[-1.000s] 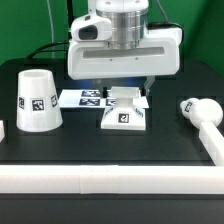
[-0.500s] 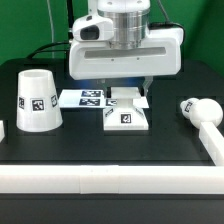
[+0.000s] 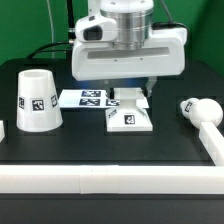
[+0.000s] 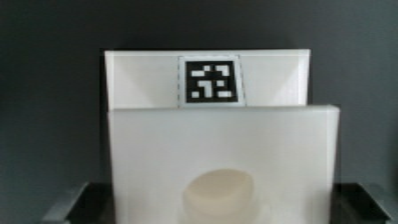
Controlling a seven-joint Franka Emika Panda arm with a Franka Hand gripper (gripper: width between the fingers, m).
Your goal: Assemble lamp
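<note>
The lamp's flat square base (image 3: 130, 120) lies on the black table, tag facing front. My gripper (image 3: 128, 98) is straight above it, with its fingers down at the base's two sides. In the wrist view the base (image 4: 214, 120) fills the space between the dark fingertips (image 4: 71, 207), which press on its edges, and the round socket hole (image 4: 222, 190) shows. The tapered shade (image 3: 36, 98) stands at the exterior view's left. The bulb (image 3: 190, 107) lies at the exterior view's right.
The marker board (image 3: 80, 98) lies flat behind the base, partly under my hand. A white rail (image 3: 110, 180) runs along the front edge and up the exterior view's right side (image 3: 212, 140), next to the bulb.
My gripper and the base have shifted together a little toward the exterior view's right. The shade and the bulb have not moved.
</note>
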